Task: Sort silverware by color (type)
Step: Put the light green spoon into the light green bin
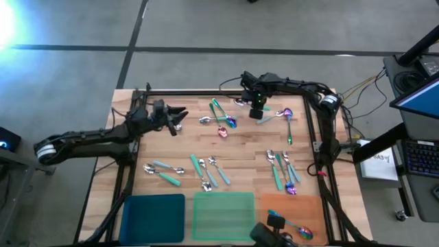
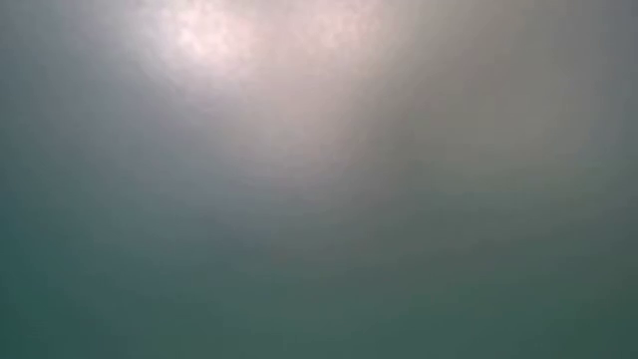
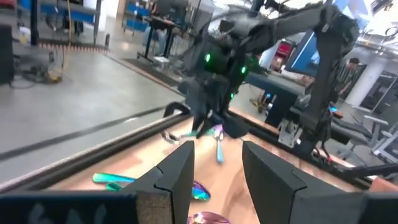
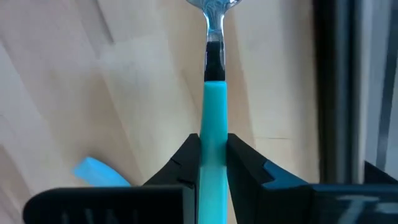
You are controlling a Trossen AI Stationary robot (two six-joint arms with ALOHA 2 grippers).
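A teal-handled spoon point(image 4: 213, 118) is pinched by the right gripper point(image 1: 258, 108) near the bench's point(image 1: 240, 154) far edge, while the left gripper's point(image 1: 177, 118) fingers are held spread.

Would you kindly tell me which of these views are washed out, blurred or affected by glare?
Low view: wholly hazy grey-green, nothing discernible. High view: bright glare in its upper-left corner. Left wrist view: the far arm is motion-blurred. Right wrist view: sharp on the teal-handled spoon clamped in the right pincer.

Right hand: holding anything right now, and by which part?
Yes: the right hand is shut on a teal-handled spoon, gripping its handle; the bowl points away.
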